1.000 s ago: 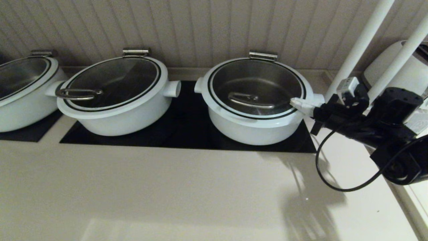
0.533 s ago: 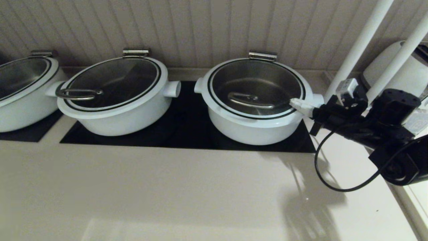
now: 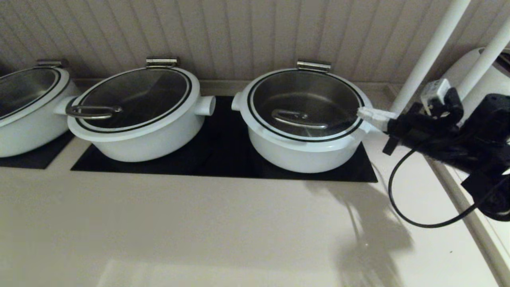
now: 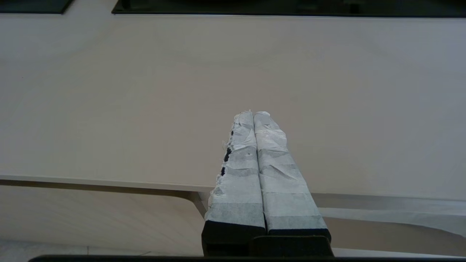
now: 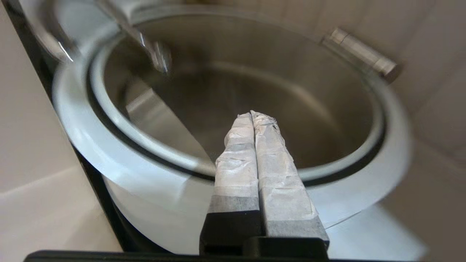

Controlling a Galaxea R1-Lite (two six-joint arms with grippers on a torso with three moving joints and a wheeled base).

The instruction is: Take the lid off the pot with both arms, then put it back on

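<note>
The lid (image 3: 305, 99) lies closed on the pot (image 3: 303, 155), the right-hand one on the black cooktop. Its steel bar handle (image 3: 297, 118) sits within the glass and its hinge clip (image 3: 313, 65) is at the back. My right gripper (image 3: 360, 113) is shut and empty, with its tips just above the lid's right rim. The right wrist view shows the gripper (image 5: 252, 114) over the glass of the lid (image 5: 255, 72), with the white rim (image 5: 109, 145) below. My left gripper (image 4: 253, 113) is shut and empty, low over the counter's front edge, outside the head view.
A twin white pot (image 3: 135, 131) with a loop handle stands to the left, and a third pot (image 3: 24, 119) at the far left. Two white poles (image 3: 426, 56) and a white appliance (image 3: 490, 83) stand at the right. The beige counter (image 3: 199, 227) spreads in front.
My right arm has drawn back to the right and slightly up. Its shut tips have moved from over the glass edge to the lid's right rim. The lid has not moved.
</note>
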